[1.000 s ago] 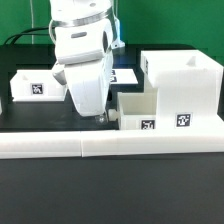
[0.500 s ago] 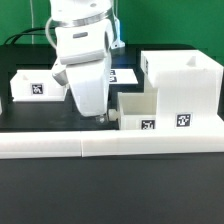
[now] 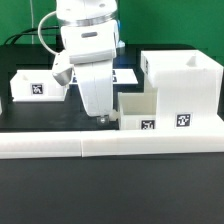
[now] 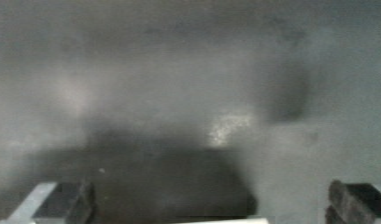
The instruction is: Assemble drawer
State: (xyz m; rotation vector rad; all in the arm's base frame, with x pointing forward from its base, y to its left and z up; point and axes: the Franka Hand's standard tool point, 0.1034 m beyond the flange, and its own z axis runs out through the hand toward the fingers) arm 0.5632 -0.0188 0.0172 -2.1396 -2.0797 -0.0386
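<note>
The tall white drawer housing (image 3: 185, 85) stands at the exterior view's right, hollow and open at the top, with a tag on its front. One white tray (image 3: 138, 110) sits against its left side, tag facing front. The second tray (image 3: 30, 86) lies at the far left. My gripper (image 3: 103, 117) points down just left of the middle tray, close above the black table. In the blurred wrist view the fingers (image 4: 54, 205) stand far apart at the picture's two sides, and my gripper (image 4: 205, 208) holds nothing.
Long low white border bars (image 3: 100, 145) run along the front of the table. The marker board (image 3: 127, 76) lies behind the arm, mostly hidden. Black cables (image 3: 30, 35) hang at the back left.
The arm has shifted toward the exterior view's right, but the gripper has stayed in place beside the middle tray. The trays and housing have not moved.
</note>
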